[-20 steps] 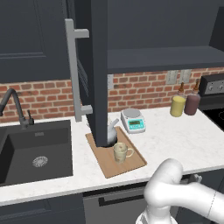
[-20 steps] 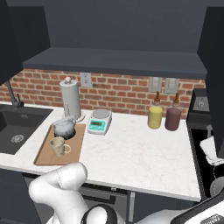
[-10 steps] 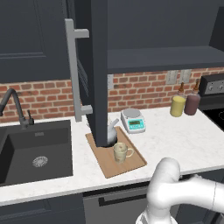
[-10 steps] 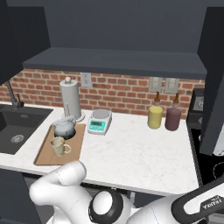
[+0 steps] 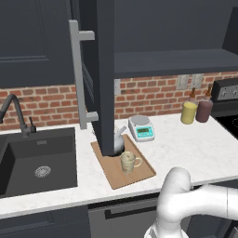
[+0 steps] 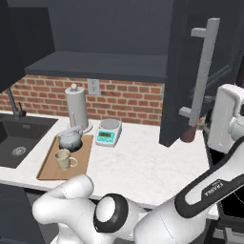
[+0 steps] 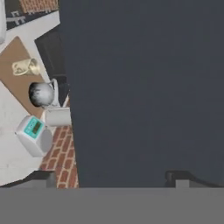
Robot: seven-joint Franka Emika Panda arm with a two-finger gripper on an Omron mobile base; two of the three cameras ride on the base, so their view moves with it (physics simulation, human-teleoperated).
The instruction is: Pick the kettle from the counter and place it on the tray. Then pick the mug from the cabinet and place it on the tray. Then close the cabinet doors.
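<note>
**Spotter:** Looking at the tray [image 6: 45,167], is the loading done?

**Me:** I judge it is. The kettle [image 6: 70,139] sits at the tray's far end and the mug [image 6: 63,159] just in front of it, both on the wood. In the hand view the mug [image 7: 25,67] lies at about ten o'clock and the kettle [image 7: 41,94] at nine. Only the cabinet doors are left.

**Spotter:** How do they stand?

**Me:** Both open. From the left base camera, the left door [image 5: 100,74] juts out toward me at twelve o'clock, edge-on, its bar handle [image 5: 78,79] facing left, and it hides part of the kettle [image 5: 119,142]. From the right base camera, the right door [image 6: 188,71] hangs at two o'clock with its bar handle [image 6: 202,71] facing out. The cabinet [image 6: 109,28] gapes between them.

**Spotter:** And the pincer?

**Me:** Its dark tips just peek up at six o'clock in the hand view, pressed close to a dark door panel [image 7: 144,87]. I cannot tell how wide it stands, and I see nothing in it.

**Spotter:** What worries you?

**Me:** Three things, all guesses. So near the panel, a push off-centre could slide along it instead of swinging it. The left door hides part of the kettle from the left base camera, so a low sweep could clip it. And the arm's elbow by the right door could snag that handle.
</note>
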